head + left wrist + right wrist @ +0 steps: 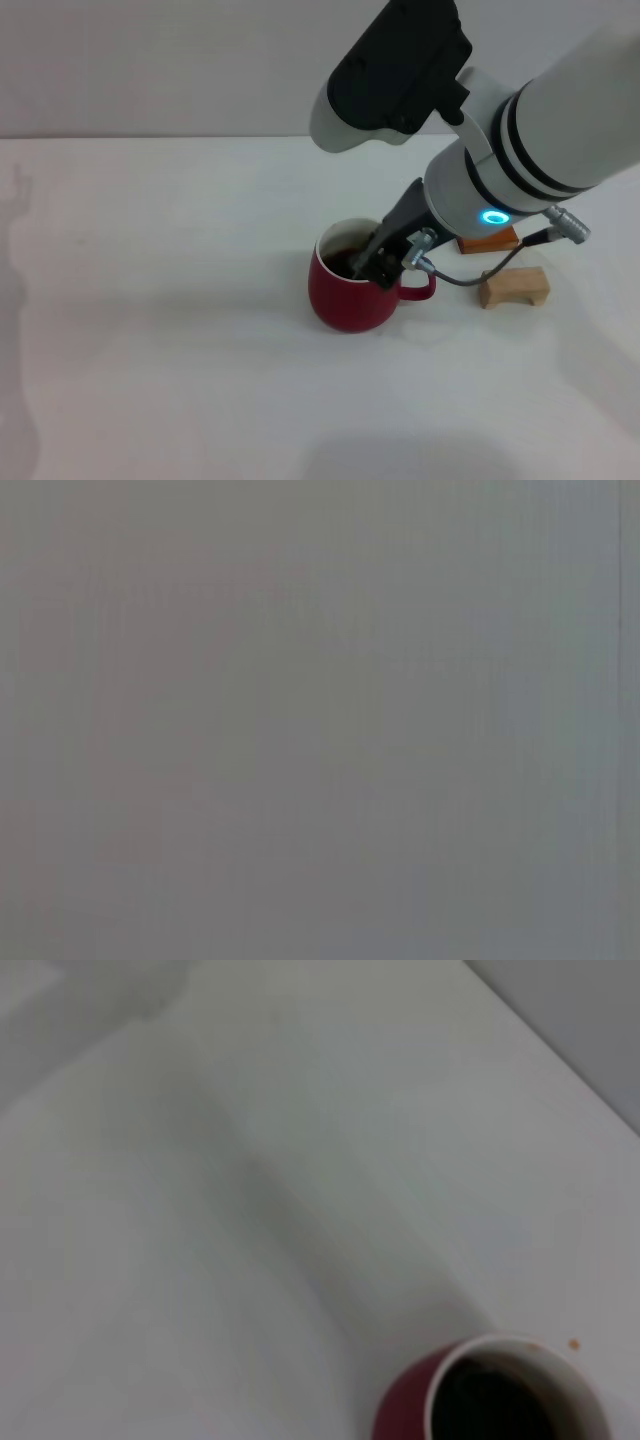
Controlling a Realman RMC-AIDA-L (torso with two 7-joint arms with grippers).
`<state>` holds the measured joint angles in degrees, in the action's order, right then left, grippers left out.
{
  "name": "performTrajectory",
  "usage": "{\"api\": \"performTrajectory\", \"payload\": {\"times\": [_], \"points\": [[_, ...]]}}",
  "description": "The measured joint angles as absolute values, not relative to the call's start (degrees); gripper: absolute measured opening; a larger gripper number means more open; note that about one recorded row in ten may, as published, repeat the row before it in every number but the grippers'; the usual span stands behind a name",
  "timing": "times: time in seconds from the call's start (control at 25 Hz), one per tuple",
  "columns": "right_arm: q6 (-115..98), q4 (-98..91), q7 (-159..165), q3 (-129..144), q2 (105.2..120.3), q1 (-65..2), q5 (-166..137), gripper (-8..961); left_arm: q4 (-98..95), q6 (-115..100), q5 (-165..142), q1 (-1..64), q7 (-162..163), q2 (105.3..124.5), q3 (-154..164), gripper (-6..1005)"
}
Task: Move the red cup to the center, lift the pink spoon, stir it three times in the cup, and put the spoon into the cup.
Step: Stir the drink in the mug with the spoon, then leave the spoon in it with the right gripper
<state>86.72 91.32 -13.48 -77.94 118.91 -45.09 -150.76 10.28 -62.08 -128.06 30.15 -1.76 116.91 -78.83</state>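
Overhead, our white right arm reaches down; its black right gripper (pixel 378 262) dips into the mouth of the rounded dark red ceramic cup (pixel 350 295), mid-table. We cannot tell whether its fingers pinch anything; the pink spoon is unseen. Right of the cup lie a tan wooden block (pixel 514 286) and an orange-brown flat block (pixel 490 241). We judge stirring underway: small circles, clear of the rim. Left gripper unseen.

One red cup (pixel 352 293), two wooden blocks (pixel 514 286).
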Motion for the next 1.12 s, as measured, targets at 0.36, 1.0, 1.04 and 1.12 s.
{"api": "performTrajectory", "payload": {"times": [0.36, 1.0, 1.04, 1.12], "points": [[80.8, 87.8, -13.6, -78.1, 118.86, -46.0, -152.8, 152, 10.3, -62.2, -128.1, 30.1, -1.8, 117.12, -78.8, 844], [86.0, 88.6, -14.9, -78.7, 118.82, -45.6, -151.6, 149, 10.3, -62.0, -128.1, 30.2, -1.8, 117.25, -78.8, 844], [85.8, 88.9, -15.1, -79.3, 118.82, -45.7, -149.6, 149, 10.3, -62.0, -128.1, 30.2, -1.8, 117.25, -78.8, 844], [85.5, 88.9, -15.1, -79.4, 118.82, -45.7, -149.3, 149, 10.3, -62.0, -128.1, 30.2, -1.8, 117.25, -78.8, 844]]}}
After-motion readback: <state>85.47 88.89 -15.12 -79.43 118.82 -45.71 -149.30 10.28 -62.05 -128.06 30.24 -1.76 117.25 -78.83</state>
